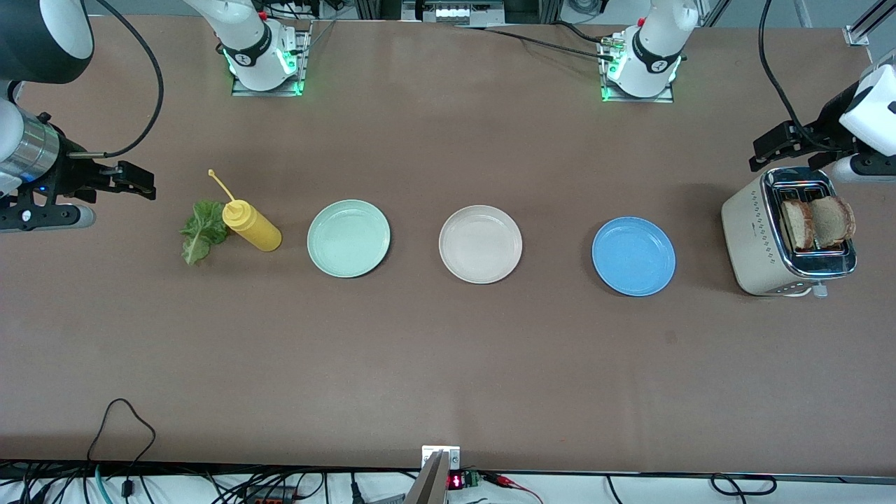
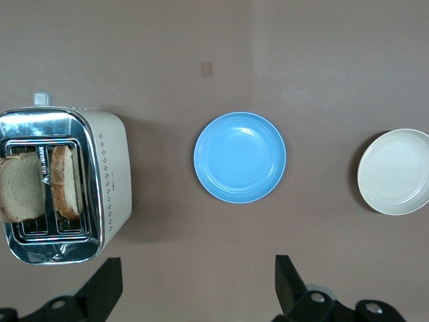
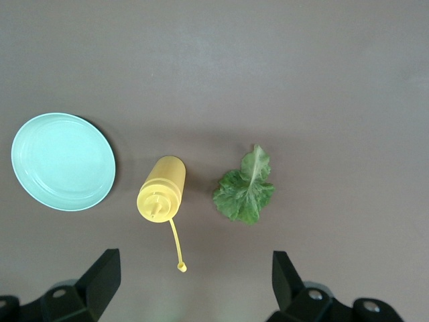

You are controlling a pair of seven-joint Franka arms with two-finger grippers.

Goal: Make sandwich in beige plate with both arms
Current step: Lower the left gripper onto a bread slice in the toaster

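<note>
The left gripper [image 1: 763, 150], fingers apart, hangs just beside the toaster [image 1: 752, 241] holding the bread slices [image 1: 815, 222], while the right gripper [image 1: 140, 183], also fingers apart, waits near the lettuce leaf [image 1: 203, 231].

The brown bench [image 1: 448, 364] carries, from the right arm's end to the left arm's: lettuce leaf [image 1: 203, 231], yellow squeeze bottle [image 1: 250, 225], mint green plate [image 1: 348, 238], beige plate [image 1: 480, 243], blue plate [image 1: 633, 255], toaster [image 1: 759, 241].

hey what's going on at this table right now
Nothing is being handled yet. The left gripper hangs open above the toaster, where two bread slices stand in the slots. The right gripper hangs open at its end of the table, near the lettuce leaf and yellow squeeze bottle. The beige plate sits bare between the mint green plate and blue plate.
</note>
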